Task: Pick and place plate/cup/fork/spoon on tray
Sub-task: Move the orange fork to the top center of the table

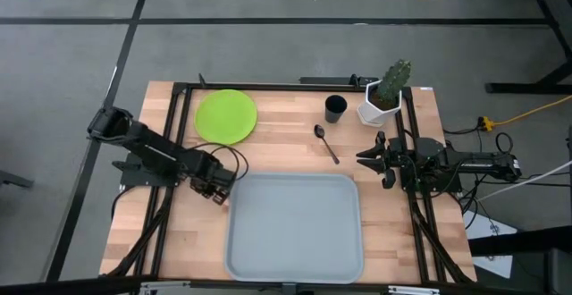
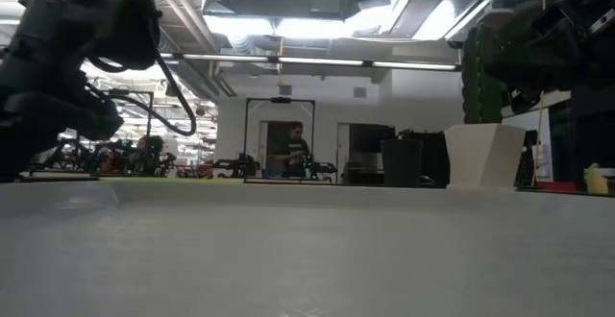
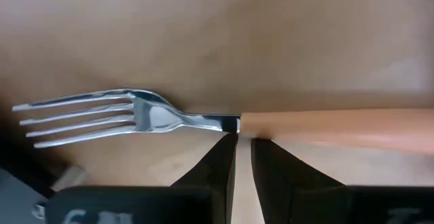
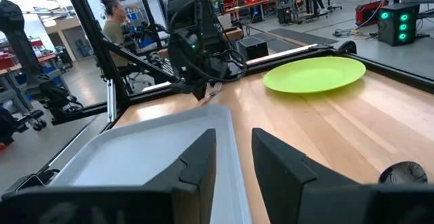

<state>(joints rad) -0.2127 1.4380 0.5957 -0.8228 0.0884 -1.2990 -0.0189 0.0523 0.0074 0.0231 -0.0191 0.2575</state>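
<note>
Your left pincer (image 3: pixel 244 157) sits nearly clenched over the fork (image 3: pixel 203 122), which lies flat on the bench (image 1: pixel 286 139) just off the tray (image 1: pixel 295 228), its long axis crossing the fingertips at the handle's neck.

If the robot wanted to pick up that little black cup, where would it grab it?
Probably by the rim, coming straight down from above. The cup stands upright with its open mouth facing up, so one finger could go inside and one outside the wall. The cactus pot sits close beside it, leaving little room for a sideways approach. The right gripper is nearest.
</note>
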